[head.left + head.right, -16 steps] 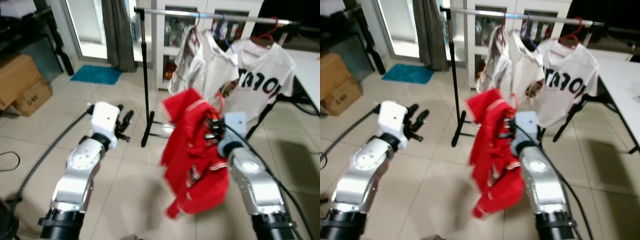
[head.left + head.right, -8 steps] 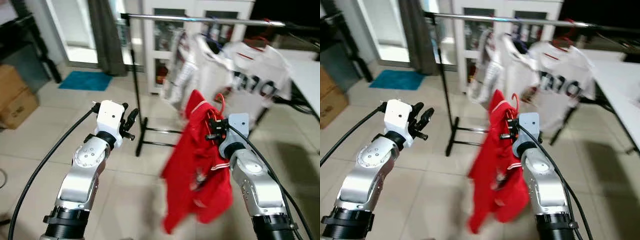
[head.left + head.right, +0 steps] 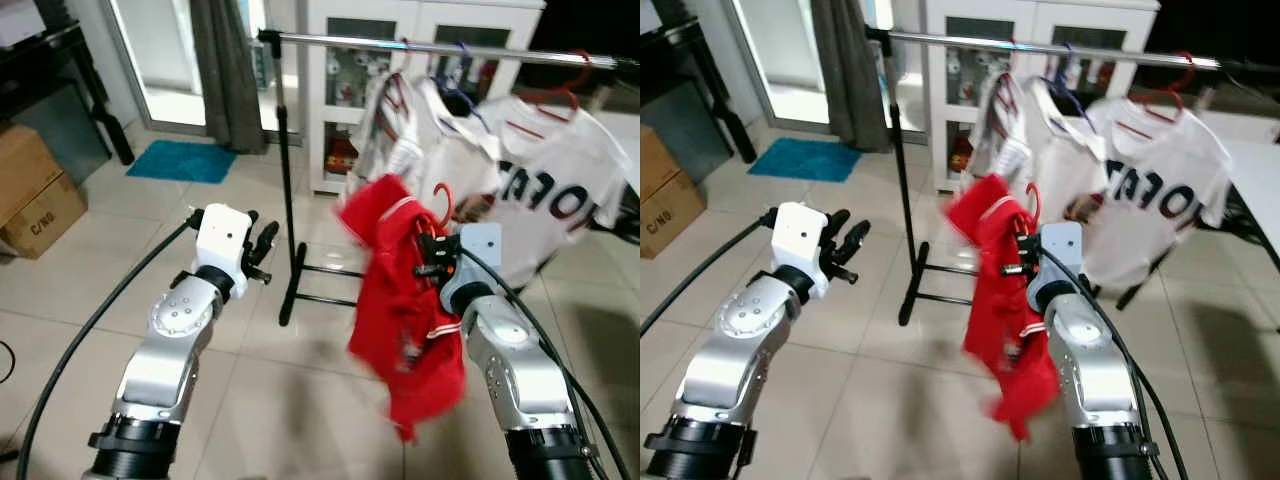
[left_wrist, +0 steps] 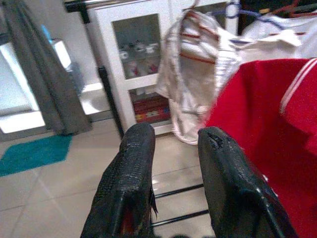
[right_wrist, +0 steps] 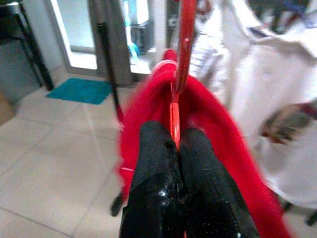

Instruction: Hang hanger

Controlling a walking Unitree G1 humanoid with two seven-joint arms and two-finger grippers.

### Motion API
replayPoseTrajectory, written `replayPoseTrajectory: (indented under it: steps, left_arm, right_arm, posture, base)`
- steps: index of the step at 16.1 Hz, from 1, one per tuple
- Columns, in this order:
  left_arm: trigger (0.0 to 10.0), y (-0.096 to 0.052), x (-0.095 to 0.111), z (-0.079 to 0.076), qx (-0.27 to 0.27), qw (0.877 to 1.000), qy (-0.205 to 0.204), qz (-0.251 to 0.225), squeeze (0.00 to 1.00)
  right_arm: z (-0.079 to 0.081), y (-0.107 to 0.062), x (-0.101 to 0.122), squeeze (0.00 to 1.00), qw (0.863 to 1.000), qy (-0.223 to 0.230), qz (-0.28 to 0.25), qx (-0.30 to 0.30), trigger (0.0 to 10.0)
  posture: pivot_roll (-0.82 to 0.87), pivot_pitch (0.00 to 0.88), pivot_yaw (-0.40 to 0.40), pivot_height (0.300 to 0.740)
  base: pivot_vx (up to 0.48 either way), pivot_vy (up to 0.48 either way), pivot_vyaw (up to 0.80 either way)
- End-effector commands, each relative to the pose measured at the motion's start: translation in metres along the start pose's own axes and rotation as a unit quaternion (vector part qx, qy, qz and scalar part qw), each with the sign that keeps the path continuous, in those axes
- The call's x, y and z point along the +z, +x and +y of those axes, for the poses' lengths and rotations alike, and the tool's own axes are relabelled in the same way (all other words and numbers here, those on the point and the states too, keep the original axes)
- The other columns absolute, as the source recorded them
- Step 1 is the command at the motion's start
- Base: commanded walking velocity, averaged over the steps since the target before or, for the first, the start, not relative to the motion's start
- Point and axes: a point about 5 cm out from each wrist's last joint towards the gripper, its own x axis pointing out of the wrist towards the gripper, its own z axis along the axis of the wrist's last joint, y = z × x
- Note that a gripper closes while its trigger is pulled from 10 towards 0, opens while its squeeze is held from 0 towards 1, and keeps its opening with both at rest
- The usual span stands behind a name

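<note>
The right tool (image 5: 174, 148) is closest. Its two black fingers (image 5: 153, 163) are pressed together on the red hanger (image 5: 181, 64), pinching its thin stem. A red shirt (image 3: 400, 300) hangs on that hanger and droops down in front of the right arm, above the tiled floor (image 3: 260, 400). The hanger's hook (image 3: 441, 200) sticks up over the shirt. It is below the rail and does not touch it.

The left tool (image 4: 171, 168) is held up on the other side, near the rack's black pole (image 3: 290, 190). Its fingers (image 4: 133, 163) are spread a little, with nothing between them.

Behind the red shirt stands the clothes rack. Its silver rail (image 3: 420, 44) runs across the top. White shirts (image 3: 545, 180) hang on it by other hangers, just behind the red shirt.

Farther back there is a white cabinet (image 3: 350, 90) with glass doors, a grey curtain (image 3: 228, 70) and a blue mat (image 3: 180, 160) on the floor. Brown boxes (image 3: 35, 195) sit by the far left wall.
</note>
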Motion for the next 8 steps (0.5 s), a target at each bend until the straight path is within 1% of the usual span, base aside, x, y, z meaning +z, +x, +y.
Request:
replayPoseTrajectory:
  steps: [1,2,3,4,6,8]
  left_arm:
    - [10.0,-0.0021,0.0026,0.0082,0.015,1.000,0.006,0.001,0.00]
    - [10.0,-0.0021,0.0027,0.0081,0.015,1.000,0.007,0.001,0.00]
    - [10.0,-0.0019,0.0028,0.0078,0.014,1.000,0.007,0.001,0.00]
    - [10.0,-0.0016,0.0031,0.0074,0.013,1.000,0.006,0.000,0.00]
    - [10.0,-0.0011,0.0037,0.0070,0.012,1.000,0.006,-0.002,0.00]
    - [10.0,-0.0007,0.0047,0.0072,0.011,1.000,0.006,-0.003,0.00]
  right_arm:
    - [0.0128,0.0022,0.0116,0.00,0.999,0.006,-0.021,0.033,10.0]
    - [0.0148,0.0016,0.0149,0.00,0.999,-0.010,-0.033,0.040,10.0]
    - [0.0170,0.0013,0.0173,0.00,0.998,0.005,-0.040,0.045,10.0]
    - [0.0203,0.0014,0.0176,0.00,0.997,0.031,-0.035,0.058,10.0]
    - [0.0190,0.0021,0.0196,0.00,0.998,0.005,-0.048,0.045,10.0]
    - [0.0179,0.0024,0.0195,0.00,0.998,0.005,-0.049,0.044,10.0]
  posture:
    - [-0.01,0.000,0.006,0.740]
    - [-0.02,0.000,0.008,0.740]
    - [-0.02,0.000,0.007,0.740]
    - [-0.02,0.000,0.007,0.740]
    - [-0.02,0.000,0.008,0.740]
    - [-0.02,0.000,0.010,0.740]
  base:
    - [0.382,0.000,0.00]
    - [0.382,0.000,0.00]
    - [0.382,0.000,0.00]
    - [0.379,0.000,0.00]
    - [0.379,0.000,0.00]
    - [0.381,0.000,0.00]
